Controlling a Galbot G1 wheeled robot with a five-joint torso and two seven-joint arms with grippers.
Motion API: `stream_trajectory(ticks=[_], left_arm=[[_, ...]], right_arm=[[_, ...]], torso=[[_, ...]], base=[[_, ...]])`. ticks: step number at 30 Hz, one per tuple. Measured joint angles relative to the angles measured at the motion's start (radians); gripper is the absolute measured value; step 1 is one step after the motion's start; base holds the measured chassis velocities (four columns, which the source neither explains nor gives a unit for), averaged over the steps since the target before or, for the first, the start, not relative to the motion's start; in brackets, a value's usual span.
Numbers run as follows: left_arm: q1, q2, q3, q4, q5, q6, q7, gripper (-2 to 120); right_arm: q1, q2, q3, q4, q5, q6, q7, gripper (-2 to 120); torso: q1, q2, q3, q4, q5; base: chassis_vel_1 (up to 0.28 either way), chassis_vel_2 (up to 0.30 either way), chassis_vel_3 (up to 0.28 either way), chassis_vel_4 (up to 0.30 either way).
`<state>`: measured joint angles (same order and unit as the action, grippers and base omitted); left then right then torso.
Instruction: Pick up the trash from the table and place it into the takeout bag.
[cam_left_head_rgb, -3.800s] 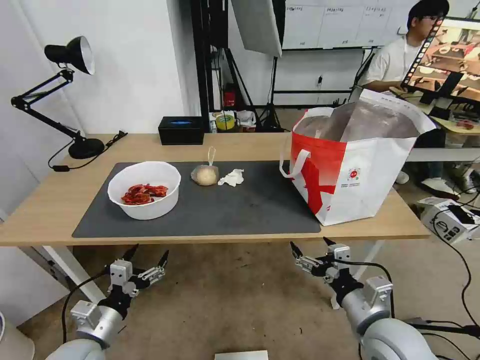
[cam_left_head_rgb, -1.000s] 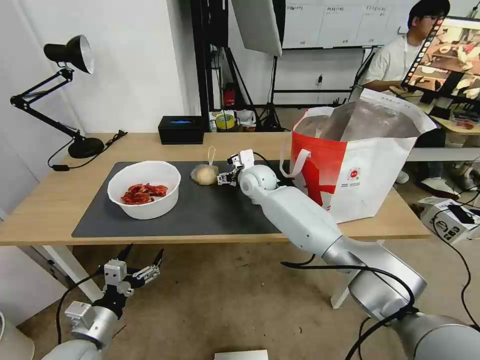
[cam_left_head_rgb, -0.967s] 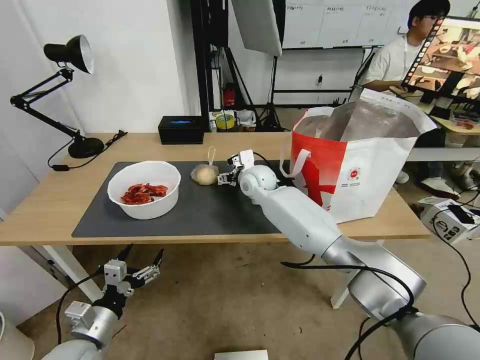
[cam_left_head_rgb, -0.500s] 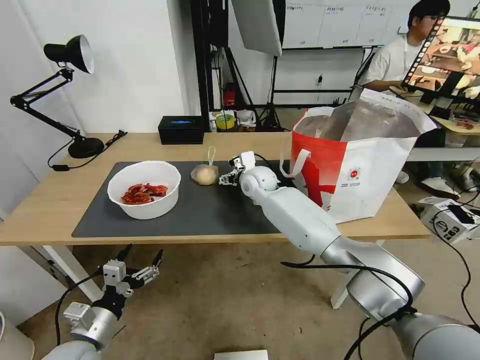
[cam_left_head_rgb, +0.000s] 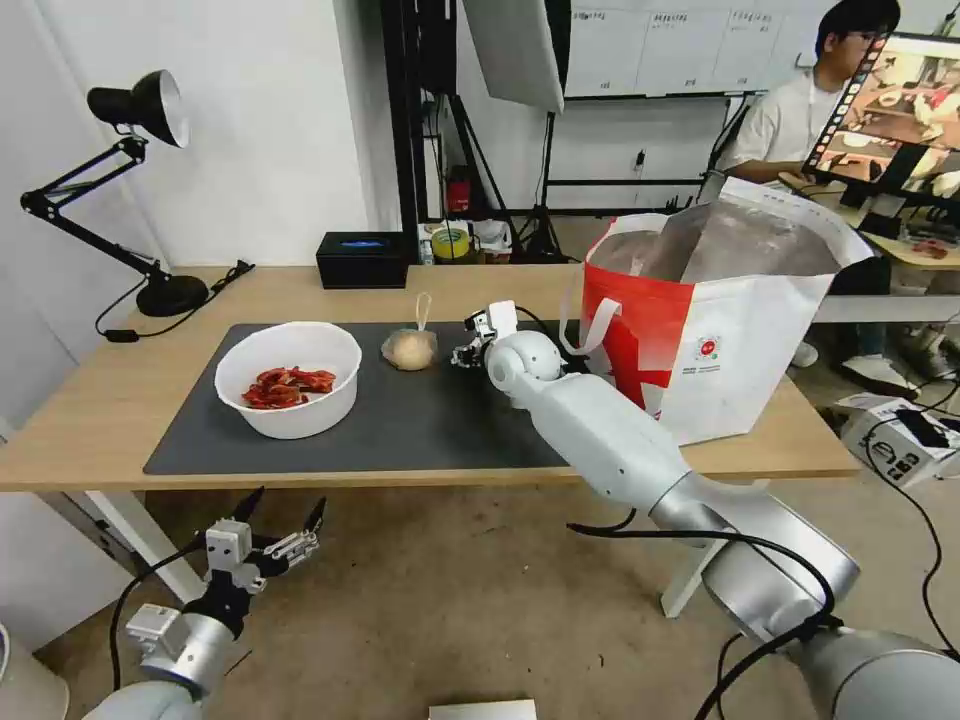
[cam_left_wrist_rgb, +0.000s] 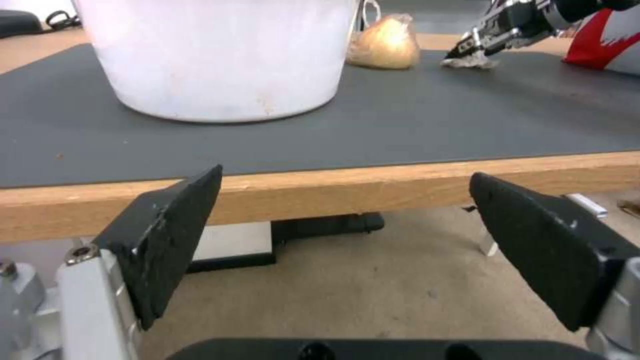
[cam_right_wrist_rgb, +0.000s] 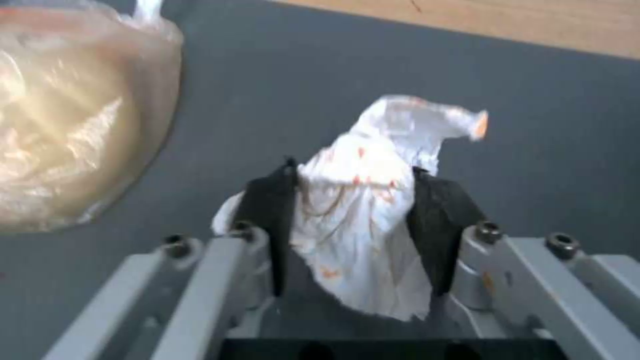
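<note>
My right gripper (cam_left_head_rgb: 466, 352) reaches over the dark mat (cam_left_head_rgb: 450, 425) and is closing on the crumpled white tissue (cam_right_wrist_rgb: 363, 220), which bulges out between the two black fingers (cam_right_wrist_rgb: 270, 210). From the left wrist view the tissue (cam_left_wrist_rgb: 470, 62) lies at the right gripper (cam_left_wrist_rgb: 467, 47), on the mat. The small knotted clear bag with the beige lump (cam_left_head_rgb: 409, 348) lies just left of it, apart. A white bowl with red scraps (cam_left_head_rgb: 290, 380) stands further left. The red-and-white takeout bag (cam_left_head_rgb: 720, 340) stands open on the table's right end. My left gripper (cam_left_head_rgb: 290, 508) hangs open below the table's front edge (cam_left_wrist_rgb: 373, 185).
A black desk lamp (cam_left_head_rgb: 140, 110) and a black box (cam_left_head_rgb: 362, 260) stand along the table's far side (cam_left_head_rgb: 300, 290). The takeout bag's white strap handle (cam_left_head_rgb: 590, 330) hangs close to my right arm. A person sits at a screen behind the bag.
The right gripper, now closing on the tissue, has moved from in front of the table out over the mat, beside the knotted bag. The left arm stays below the table.
</note>
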<state>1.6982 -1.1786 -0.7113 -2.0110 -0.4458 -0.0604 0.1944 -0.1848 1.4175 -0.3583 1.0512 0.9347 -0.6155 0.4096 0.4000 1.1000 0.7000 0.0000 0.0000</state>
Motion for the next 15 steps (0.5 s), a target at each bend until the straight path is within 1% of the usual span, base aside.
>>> stream_trajectory(ticks=[1, 2, 3, 6, 7, 10, 15], left_arm=[[0.0, 0.0, 0.0, -0.001, 0.0, 0.0, -0.001, 100], [0.0, 0.0, 0.0, -0.002, 0.0, 0.0, -0.001, 100], [0.0, 0.0, 0.0, -0.002, 0.0, 0.0, -0.001, 100], [0.004, 0.0, 0.0, -0.003, 0.001, 0.0, -0.002, 100], [0.004, 0.0, 0.0, -0.003, 0.001, 0.0, -0.002, 100], [0.007, -0.001, -0.002, -0.005, 0.001, 0.0, -0.003, 100], [0.01, -0.001, -0.006, -0.011, 0.001, 0.0, -0.005, 100]], right_arm=[[-0.002, -0.001, 0.0, 0.002, 0.002, -0.001, 0.001, 32], [-0.003, -0.003, 0.0, 0.003, 0.003, -0.002, 0.002, 29], [-0.003, -0.003, 0.0, 0.003, 0.003, -0.002, 0.002, 29], [-0.007, -0.005, -0.003, 0.007, 0.004, -0.002, 0.005, 15], [-0.007, -0.005, -0.003, 0.007, 0.004, -0.002, 0.005, 15], [-0.007, -0.006, -0.005, 0.015, 0.011, -0.002, 0.007, 0], [-0.006, -0.01, -0.005, 0.028, 0.021, 0.0, 0.008, 0]], torso=[[0.0, 0.0, 0.0, 0.0, 0.0], [0.0, 0.0, 0.0, 0.0, 0.0], [0.0, 0.0, 0.0, 0.0, 0.0], [0.0, 0.0, 0.0, 0.0001, 0.0], [0.0, 0.0, 0.0, 0.0001, 0.0], [0.0, 0.0, 0.0, 0.0001, 0.0], [0.0, 0.0, 0.0, 0.0, 0.0]], base=[[0.0, 0.0, 0.0, 0.0], [0.0, 0.0, 0.0, 0.0], [0.0, 0.0, 0.0, 0.0], [0.0, 0.0, 0.0, 0.0], [0.0, 0.0, 0.0, 0.0], [0.0, 0.0, 0.0, 0.0], [0.0, 0.0, 0.0, 0.0]])
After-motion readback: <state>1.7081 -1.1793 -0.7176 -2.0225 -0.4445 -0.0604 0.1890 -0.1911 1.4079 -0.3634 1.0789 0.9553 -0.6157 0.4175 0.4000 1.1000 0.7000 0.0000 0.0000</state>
